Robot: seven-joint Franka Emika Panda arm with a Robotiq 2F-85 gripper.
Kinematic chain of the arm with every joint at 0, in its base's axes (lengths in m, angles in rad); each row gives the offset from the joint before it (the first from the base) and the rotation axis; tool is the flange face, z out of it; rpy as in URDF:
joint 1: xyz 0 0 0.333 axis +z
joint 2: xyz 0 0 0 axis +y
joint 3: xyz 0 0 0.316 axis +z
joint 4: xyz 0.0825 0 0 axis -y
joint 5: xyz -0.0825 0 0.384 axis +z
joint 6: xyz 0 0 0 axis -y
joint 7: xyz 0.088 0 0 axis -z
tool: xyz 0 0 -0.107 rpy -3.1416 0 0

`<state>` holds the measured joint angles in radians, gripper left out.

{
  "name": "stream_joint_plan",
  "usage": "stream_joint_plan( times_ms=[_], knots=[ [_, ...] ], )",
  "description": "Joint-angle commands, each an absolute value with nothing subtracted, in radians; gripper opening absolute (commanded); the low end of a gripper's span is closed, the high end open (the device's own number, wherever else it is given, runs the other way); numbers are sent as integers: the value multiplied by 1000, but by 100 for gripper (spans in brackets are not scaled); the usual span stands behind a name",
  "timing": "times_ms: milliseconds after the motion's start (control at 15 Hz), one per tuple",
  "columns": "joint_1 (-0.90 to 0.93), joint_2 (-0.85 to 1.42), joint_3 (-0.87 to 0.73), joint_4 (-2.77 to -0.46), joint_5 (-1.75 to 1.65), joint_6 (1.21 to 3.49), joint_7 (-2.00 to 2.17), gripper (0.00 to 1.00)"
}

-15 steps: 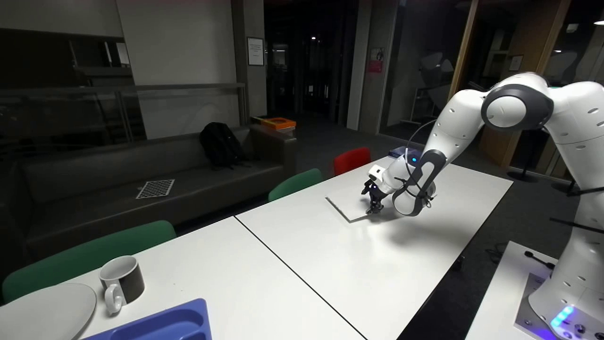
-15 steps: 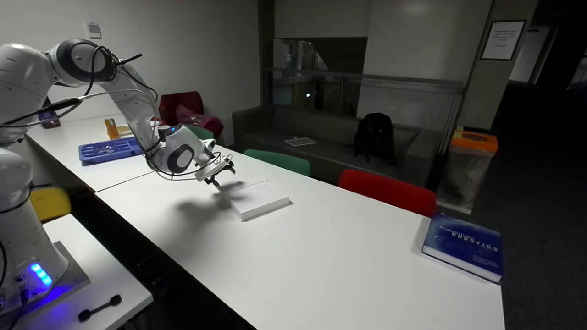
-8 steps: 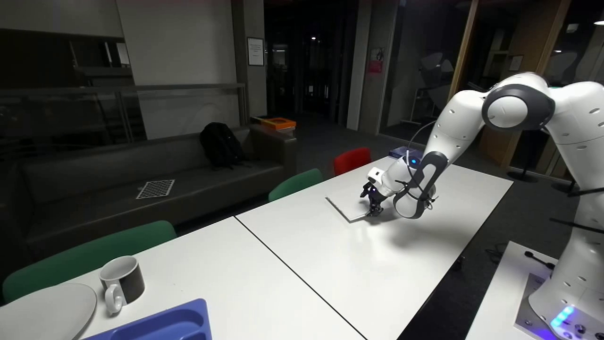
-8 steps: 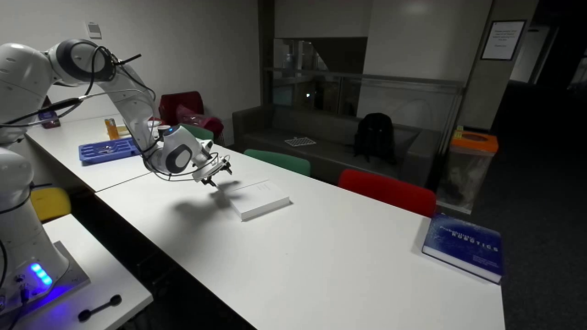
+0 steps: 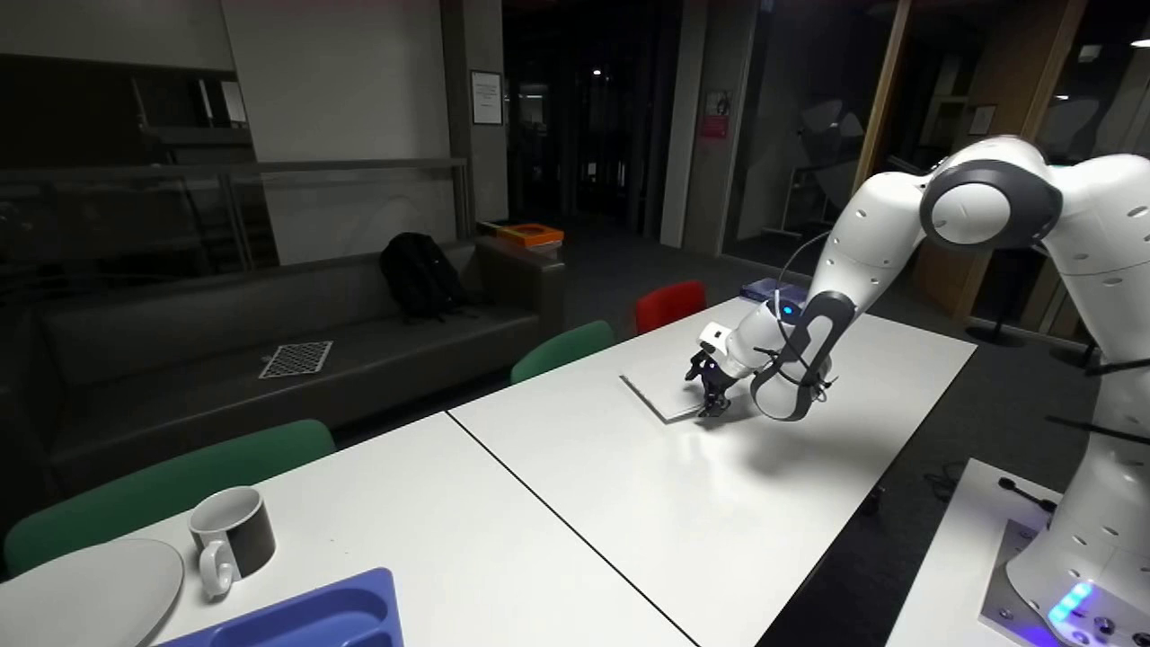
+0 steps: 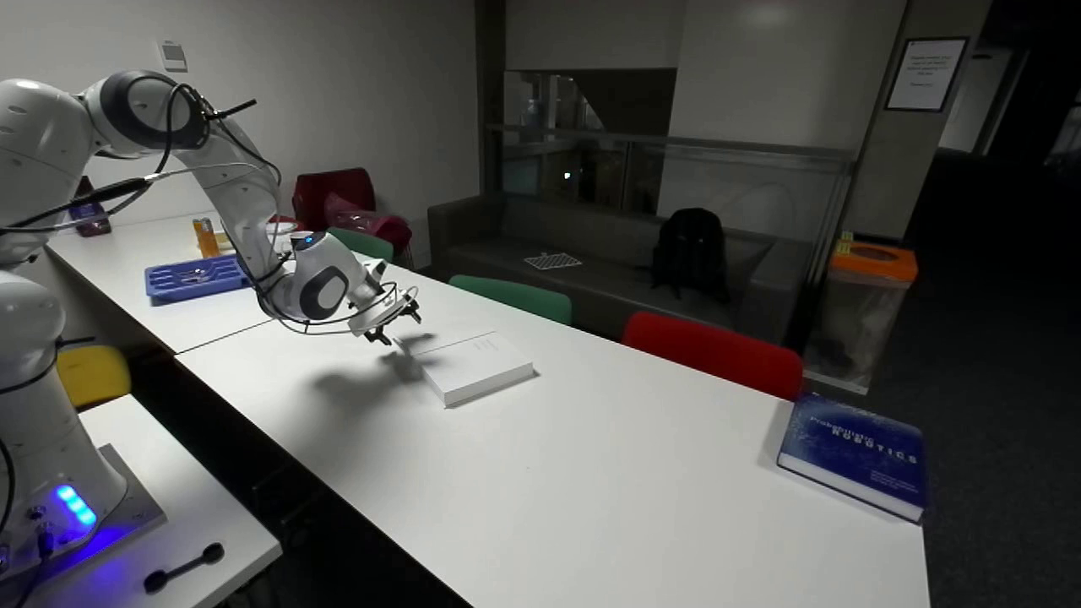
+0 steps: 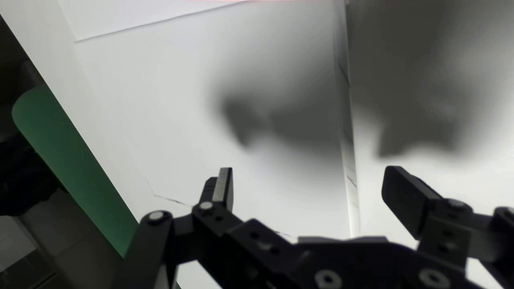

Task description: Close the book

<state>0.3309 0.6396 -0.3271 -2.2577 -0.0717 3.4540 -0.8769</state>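
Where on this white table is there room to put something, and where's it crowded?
The white tabletop is bare between the white book and the blue book, and between the white book and the blue tray. It's crowded around the tray, mug and plate, and by the gripper at the white book.

In an exterior view, the blue book at the far right corner of the tabletop bears the title "Probabilistic ROBOTICS"; its lower lines are too small to read, as is the framed notice beyond the far edge.

dimly lit; soft shadows on book, table
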Motion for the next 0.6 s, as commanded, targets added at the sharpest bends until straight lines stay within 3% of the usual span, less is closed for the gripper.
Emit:
stream_joint_plan(
  times_ms=[0,533],
  knots=[
    [376,614,-386,-2291,-92,3454,-858,100],
    [361,628,-387,-2274,-106,3454,-853,100]
  ],
)
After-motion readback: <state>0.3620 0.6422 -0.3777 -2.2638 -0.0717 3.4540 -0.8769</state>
